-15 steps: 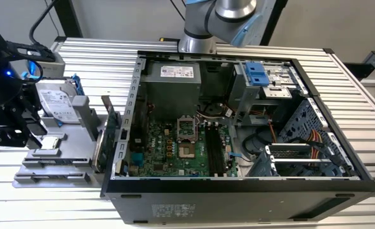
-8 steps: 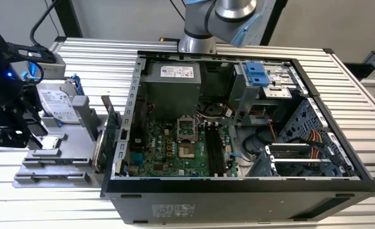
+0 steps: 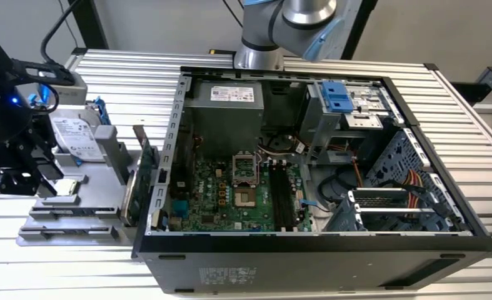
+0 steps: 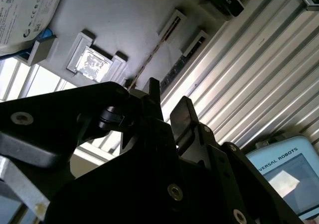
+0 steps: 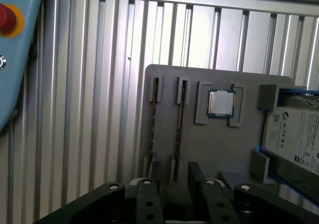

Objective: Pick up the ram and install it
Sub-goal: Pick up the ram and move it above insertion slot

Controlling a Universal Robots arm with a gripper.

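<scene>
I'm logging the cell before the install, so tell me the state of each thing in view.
gripper: open, empty, over the tray
ram: on edge in the tray, not gripped
processor chip: lying in its tray recess
hard drive: lying flat in the tray
computer case: side panel off, processor socket empty

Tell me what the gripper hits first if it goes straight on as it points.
Likely the ram, standing on edge in the grey holder, roughly in line with the open gripper; depth is unclear.
</scene>
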